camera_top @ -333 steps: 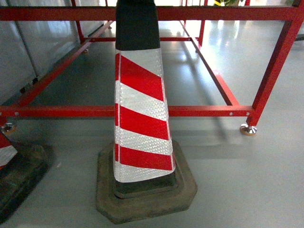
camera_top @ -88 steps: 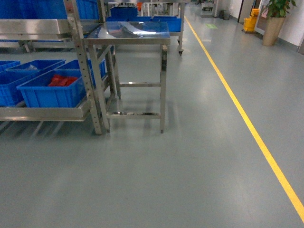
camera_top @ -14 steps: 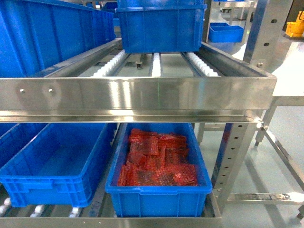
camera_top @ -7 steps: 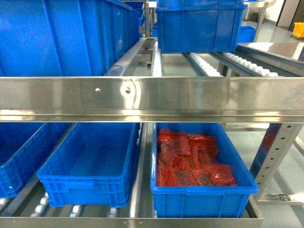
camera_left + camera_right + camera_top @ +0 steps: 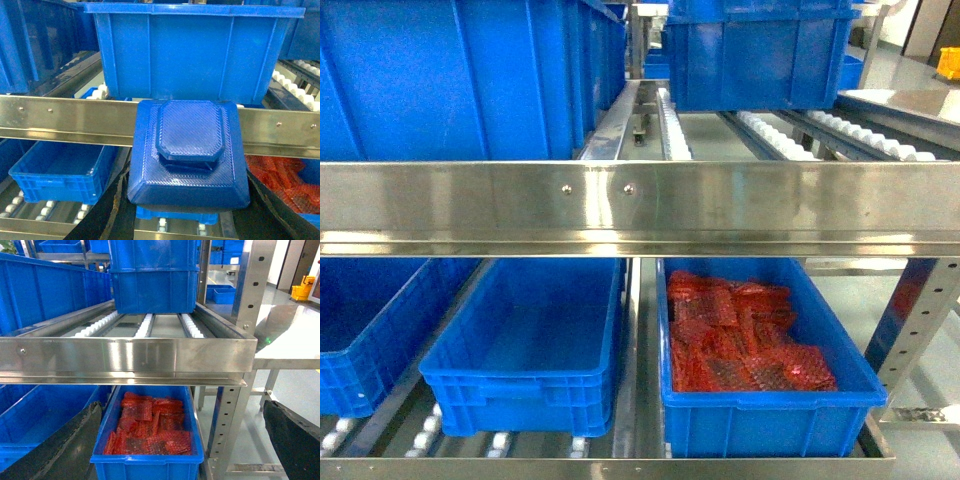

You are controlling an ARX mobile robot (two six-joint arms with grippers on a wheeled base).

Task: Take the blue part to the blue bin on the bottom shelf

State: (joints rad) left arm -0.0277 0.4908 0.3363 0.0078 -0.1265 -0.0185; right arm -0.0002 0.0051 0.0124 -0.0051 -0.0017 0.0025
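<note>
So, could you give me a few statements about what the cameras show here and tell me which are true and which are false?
1. The left gripper holds a blue part. True.
2. The bin with red bags sits on the top shelf. False: it is on the bottom shelf, under the steel rail.
3. The bin to the left of the red bags looks empty. True.
4. The right gripper holds a red bag. False: its fingers show at the picture's edges with nothing between them.
5. The blue part is already in a bottom bin. False: it is held up in front of the rail.
</note>
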